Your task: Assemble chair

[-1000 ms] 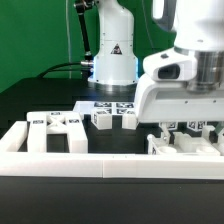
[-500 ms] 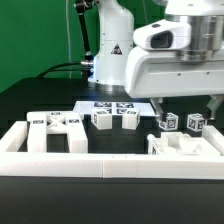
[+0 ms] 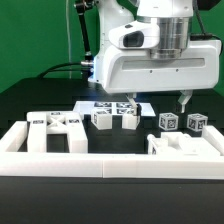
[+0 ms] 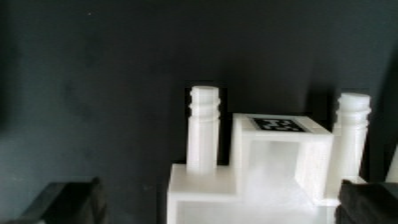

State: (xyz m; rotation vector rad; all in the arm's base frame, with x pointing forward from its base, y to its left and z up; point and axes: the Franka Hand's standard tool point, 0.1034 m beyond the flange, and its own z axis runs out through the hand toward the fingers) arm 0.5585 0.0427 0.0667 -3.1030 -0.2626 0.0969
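Six blocky matte-white pieces of the chair are lying apart on the black table, each carrying black-and-white square tags: a wide piece at the exterior view's left, two short blocks near the marker board, two small cubes, and a notched piece behind the border rail. The gripper is hanging above them, fingers spread wide, gripping nothing. The wrist view is showing a pegged part, two upright ribbed pegs flanking its tag.

White chair unassembled: tagged blocky pieces lying loose, apart.
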